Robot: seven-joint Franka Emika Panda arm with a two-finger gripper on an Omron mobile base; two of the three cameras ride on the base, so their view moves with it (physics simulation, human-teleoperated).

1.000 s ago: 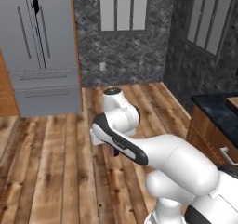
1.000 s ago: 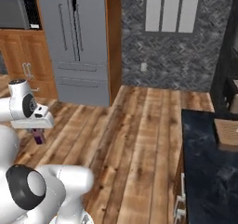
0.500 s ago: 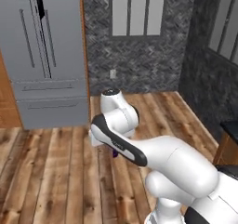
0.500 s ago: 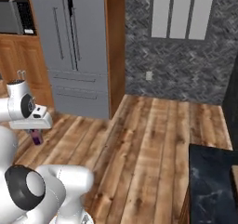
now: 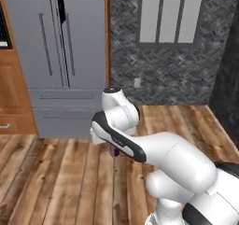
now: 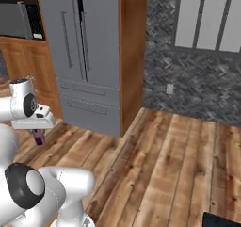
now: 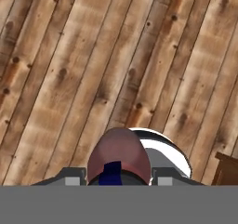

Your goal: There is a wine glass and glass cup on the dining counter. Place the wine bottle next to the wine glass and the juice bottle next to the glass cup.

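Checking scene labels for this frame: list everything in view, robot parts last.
fridge: one, grey, double doors with two drawers below, against the back wall.
microwave: one, dark, set in the wooden cabinetry left of the fridge.
wooden cabinets: brown, beside the fridge.
window: one, pale panes in a grey frame, in the dark patterned stone wall.
wall outlet: one, white, low on the stone wall.
floor: brown wood planks.
juice bottle: one, red-pink, seen end-on between the fingers in the hand view.
arm: white with dark joints, folded low in front of the fridge.
gripper: shut on the juice bottle, pointing down at the floor.
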